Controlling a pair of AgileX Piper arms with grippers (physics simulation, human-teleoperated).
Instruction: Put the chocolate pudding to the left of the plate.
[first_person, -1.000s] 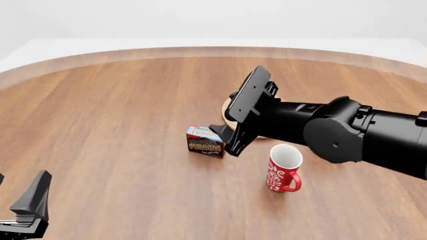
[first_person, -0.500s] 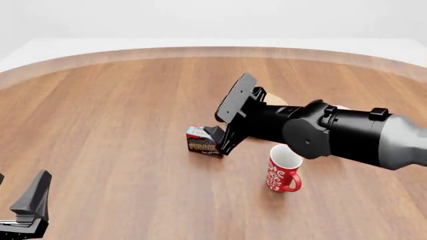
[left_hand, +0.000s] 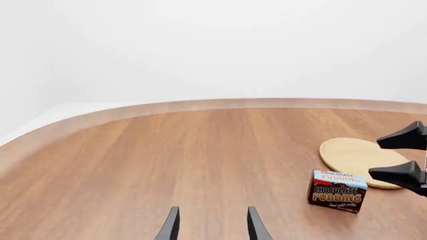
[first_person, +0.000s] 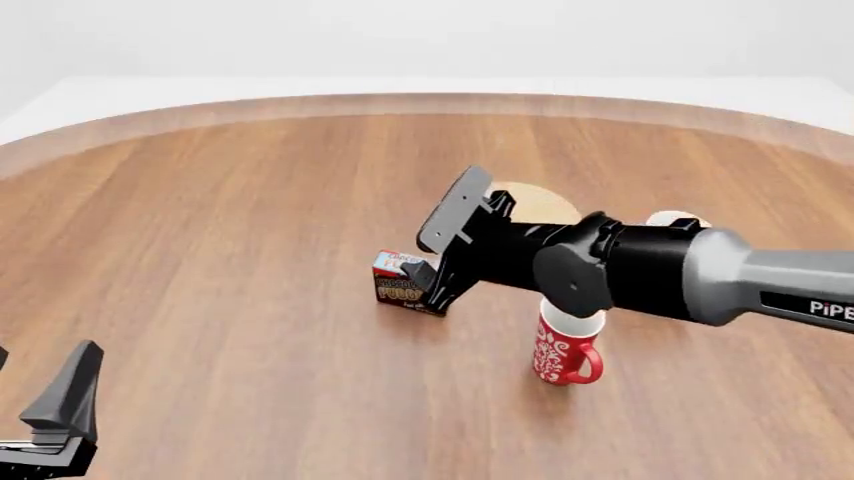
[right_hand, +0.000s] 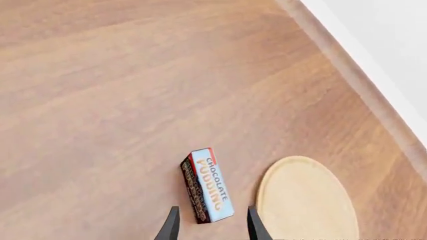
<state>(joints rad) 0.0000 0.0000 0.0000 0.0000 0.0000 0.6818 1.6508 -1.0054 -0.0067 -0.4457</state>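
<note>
Beside the plate (right_hand: 303, 200), on its left, chocolate pudding (right_hand: 207, 184) stands on the tabletop; right tool (right_hand: 211, 226) spread and empty above it, approach step, next descend and close; left tool (left_hand: 210, 224) spread, idle.

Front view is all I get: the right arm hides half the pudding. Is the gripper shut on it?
Observer: No. The right wrist view shows the right gripper open, with one end of the pudding showing between its fingertips.
Operator: Does the box touch the plate?
Observer: No. That view shows a strip of bare table between it and the plate.
Operator: And the left arm?
Observer: The left gripper is open and holds nothing, well away from the box.
</note>
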